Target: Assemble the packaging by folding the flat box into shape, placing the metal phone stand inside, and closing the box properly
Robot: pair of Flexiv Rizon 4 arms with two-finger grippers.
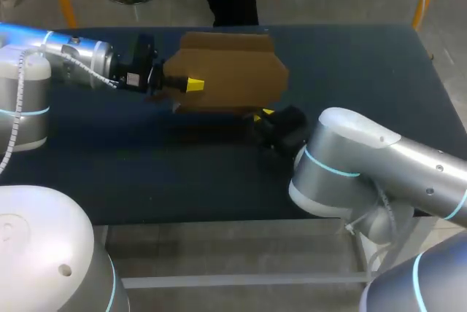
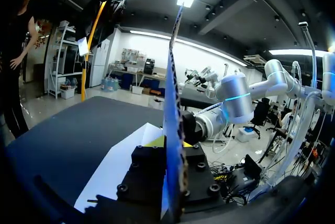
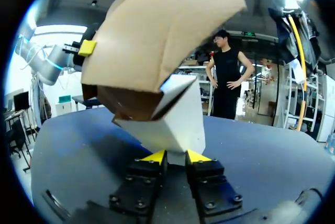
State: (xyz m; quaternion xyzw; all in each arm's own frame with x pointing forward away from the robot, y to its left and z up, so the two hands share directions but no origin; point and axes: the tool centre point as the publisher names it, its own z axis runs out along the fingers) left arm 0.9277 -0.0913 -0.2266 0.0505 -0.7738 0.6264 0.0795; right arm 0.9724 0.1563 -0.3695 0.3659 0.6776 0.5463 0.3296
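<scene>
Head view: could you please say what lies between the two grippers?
Only the cardboard box: the left gripper grips its one side, the right gripper is open at its near edge, clearest in the head view.

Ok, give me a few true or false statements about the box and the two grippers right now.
1. The box lies flat on the table. False: it is held up off the table, partly opened.
2. The left gripper grips the box's cardboard. True.
3. The right gripper is open and away from the box. False: it is open right by a white flap of the box.
4. The box is brown outside. True.
</scene>
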